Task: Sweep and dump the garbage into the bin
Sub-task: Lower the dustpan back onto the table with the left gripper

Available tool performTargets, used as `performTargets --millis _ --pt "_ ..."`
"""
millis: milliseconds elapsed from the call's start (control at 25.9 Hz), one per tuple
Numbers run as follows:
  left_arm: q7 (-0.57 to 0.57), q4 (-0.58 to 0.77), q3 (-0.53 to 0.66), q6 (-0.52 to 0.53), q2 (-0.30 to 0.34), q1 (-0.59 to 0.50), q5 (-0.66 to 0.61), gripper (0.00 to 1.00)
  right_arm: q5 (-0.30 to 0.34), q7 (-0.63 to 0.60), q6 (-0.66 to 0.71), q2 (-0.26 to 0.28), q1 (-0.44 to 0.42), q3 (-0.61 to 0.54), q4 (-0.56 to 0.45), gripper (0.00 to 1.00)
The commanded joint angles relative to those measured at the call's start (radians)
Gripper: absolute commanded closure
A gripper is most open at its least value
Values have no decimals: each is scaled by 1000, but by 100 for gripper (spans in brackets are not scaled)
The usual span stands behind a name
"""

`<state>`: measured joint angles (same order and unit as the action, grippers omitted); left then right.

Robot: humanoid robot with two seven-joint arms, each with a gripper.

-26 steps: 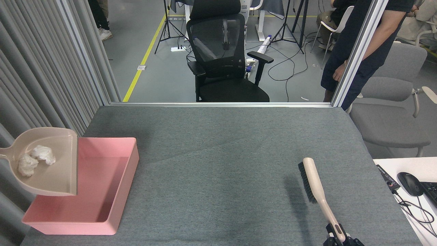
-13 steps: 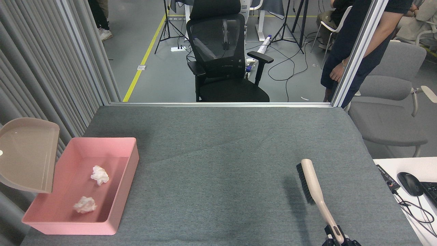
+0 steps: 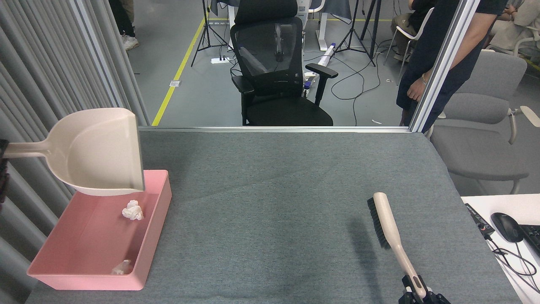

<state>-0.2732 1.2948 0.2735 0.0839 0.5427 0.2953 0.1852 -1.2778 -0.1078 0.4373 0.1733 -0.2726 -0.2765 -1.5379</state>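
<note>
Two tissue wads, one (image 3: 133, 210) and another (image 3: 122, 267), inside the pink bin (image 3: 154, 236), beige dustpan (image 3: 101, 152) above its far end, left gripper (image 3: 3, 169) grasp unclear, right gripper (image 3: 417, 295) clenched on brush (image 3: 390, 230) handle well right of bin.

wads (image 3: 132, 210) in bin (image 3: 156, 236), dustpan (image 3: 101, 154) above

Smooth, faintly glossy plastic forms the pink bin (image 3: 156, 236) and beige dustpan (image 3: 101, 152); the table (image 3: 278, 202) wears matt grey felt-like cloth.
</note>
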Motion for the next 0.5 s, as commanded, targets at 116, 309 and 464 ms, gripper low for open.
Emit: performTargets --millis 116,309,464 --pt "19 12 -68 25 -349 -33 -277 77 -2 0 -6 -2 -2 2 -25 99" --pt "22 -40 -73 63 -520 -38 -449 77 -2 0 -5 0 -2 2 -25 98" --pt "34 -92 -112 112 -604 -38 -486 77 -2 0 -3 2 -4 2 -25 98"
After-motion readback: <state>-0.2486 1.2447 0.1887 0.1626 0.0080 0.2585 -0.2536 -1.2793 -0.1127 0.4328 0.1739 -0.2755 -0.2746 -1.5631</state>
